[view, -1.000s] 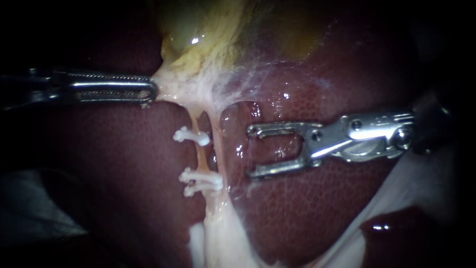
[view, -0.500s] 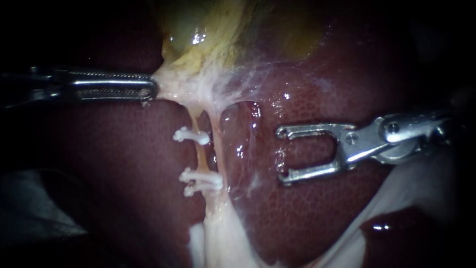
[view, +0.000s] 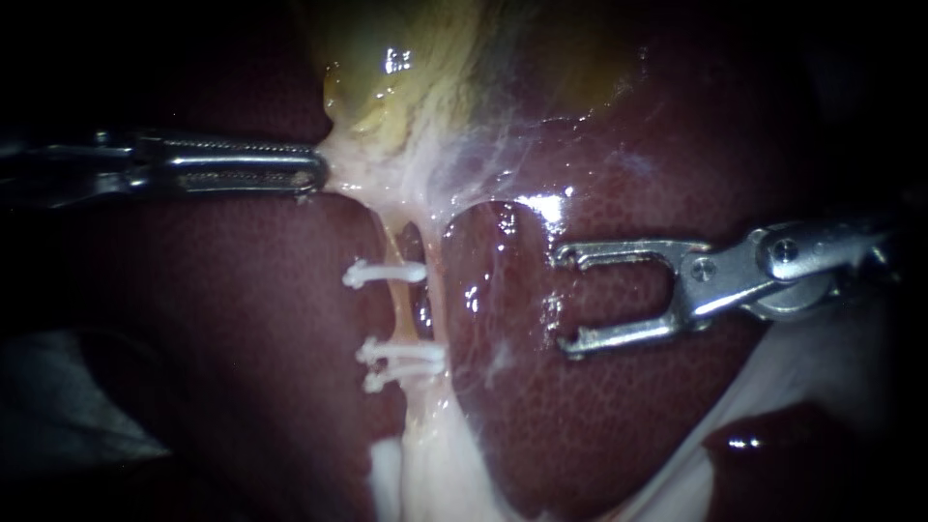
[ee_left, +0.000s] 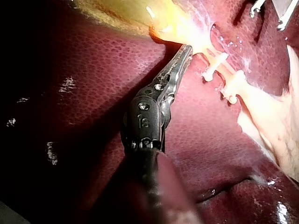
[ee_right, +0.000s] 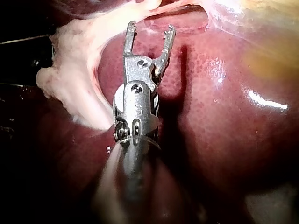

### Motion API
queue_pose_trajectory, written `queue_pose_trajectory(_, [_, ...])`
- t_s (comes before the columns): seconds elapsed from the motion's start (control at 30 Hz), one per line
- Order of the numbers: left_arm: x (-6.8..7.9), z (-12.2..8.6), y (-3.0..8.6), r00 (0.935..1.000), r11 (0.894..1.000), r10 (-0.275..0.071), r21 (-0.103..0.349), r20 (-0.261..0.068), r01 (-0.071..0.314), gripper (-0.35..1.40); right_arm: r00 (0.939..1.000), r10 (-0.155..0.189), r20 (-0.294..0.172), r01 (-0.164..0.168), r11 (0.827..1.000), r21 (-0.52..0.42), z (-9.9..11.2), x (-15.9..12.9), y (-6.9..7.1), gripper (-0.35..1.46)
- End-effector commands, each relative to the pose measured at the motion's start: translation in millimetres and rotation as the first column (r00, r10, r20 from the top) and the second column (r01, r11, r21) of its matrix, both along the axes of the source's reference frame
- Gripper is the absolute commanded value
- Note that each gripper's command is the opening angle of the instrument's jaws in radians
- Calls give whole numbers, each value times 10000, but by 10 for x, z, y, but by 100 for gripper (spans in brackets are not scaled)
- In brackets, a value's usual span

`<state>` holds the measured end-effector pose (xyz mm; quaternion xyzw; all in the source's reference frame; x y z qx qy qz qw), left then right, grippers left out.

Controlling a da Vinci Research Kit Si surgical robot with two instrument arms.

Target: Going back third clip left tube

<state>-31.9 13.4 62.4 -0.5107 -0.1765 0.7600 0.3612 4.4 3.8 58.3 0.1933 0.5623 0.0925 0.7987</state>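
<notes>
In the endoscope view my left instrument [view: 311, 175] is shut on pale tissue at the base of the yellow gallbladder [view: 406, 68], holding it out to the left. Below it two thin tubes run down; the left tube [view: 399, 307] carries three white clips, one upper clip [view: 382, 274] and a lower pair [view: 401, 364]. My right instrument [view: 568, 300] stands open and empty over the liver [view: 599, 416], well to the right of the tubes. The left wrist view shows its jaws [ee_left: 185, 50] on the tissue beside the clips [ee_left: 215, 66]. The right wrist view shows open jaws [ee_right: 150, 29].
Thin white web-like strands [view: 483, 145] spread from the gallbladder base over the liver. Pale fatty tissue [view: 435, 464] hangs below the clips, and a pale band [view: 802, 367] lies under the right instrument's shaft. The liver surface glistens wet between the tubes and the right jaws.
My right instrument has drawn back to the right, away from the tubes, its jaws still open. The left instrument and the tissue it holds have shifted slightly right.
</notes>
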Motion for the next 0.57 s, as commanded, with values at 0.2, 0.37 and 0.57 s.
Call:
queue_pose_trajectory(0.2, [-11,18,-3,9998,9999,168,22,-122,-167,-35,10000,-2,4,2,10000,3,0,-2,0,50])
queue_pose_trajectory(0.37, [-11,19,-3,9998,9999,169,20,-122,-168,-35,10000,-1,6,1,10000,3,0,-2,0,50])
queue_pose_trajectory(0.57, [-10,17,-2,9998,9998,173,26,-117,-173,-35,10000,1,7,-1,10000,4,-1,-2,0,50])
